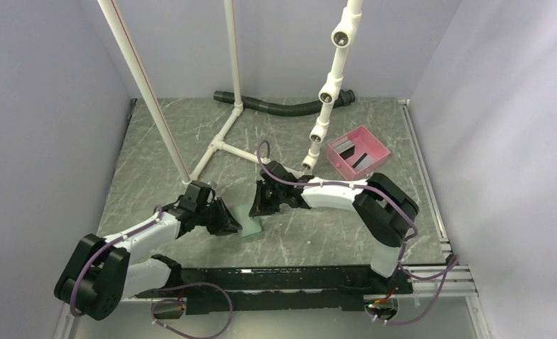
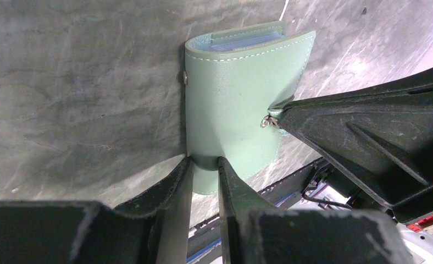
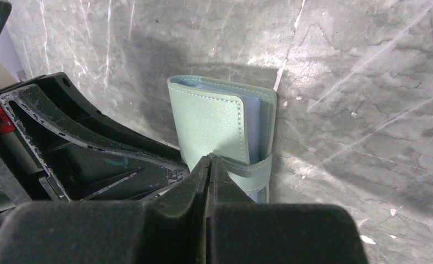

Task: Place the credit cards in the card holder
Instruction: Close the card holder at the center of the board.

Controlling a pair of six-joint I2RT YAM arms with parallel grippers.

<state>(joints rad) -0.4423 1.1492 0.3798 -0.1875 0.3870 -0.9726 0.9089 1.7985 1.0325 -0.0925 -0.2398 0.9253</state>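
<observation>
The sage-green card holder [image 1: 250,226] stands on edge on the table between both grippers, folded, with pale blue slots showing at its top [image 2: 231,99]. My left gripper [image 2: 204,163] is slightly open at its lower edge. My right gripper [image 3: 210,160] is shut on the closure strap [image 3: 254,168] at the holder's side [image 3: 211,124]. In the top view the left gripper [image 1: 233,224] is at the holder's left and the right gripper [image 1: 263,206] is just above it. Grey and black credit cards [image 1: 353,155] lie in the pink tray [image 1: 380,150]. No tan card shows.
A white pipe frame [image 1: 219,145] lies on the table behind the grippers, with slanted pipes rising from it. A jointed white pipe [image 1: 325,95] hangs near the tray. A black corrugated hose [image 1: 283,106] lies along the back. Walls close in on three sides.
</observation>
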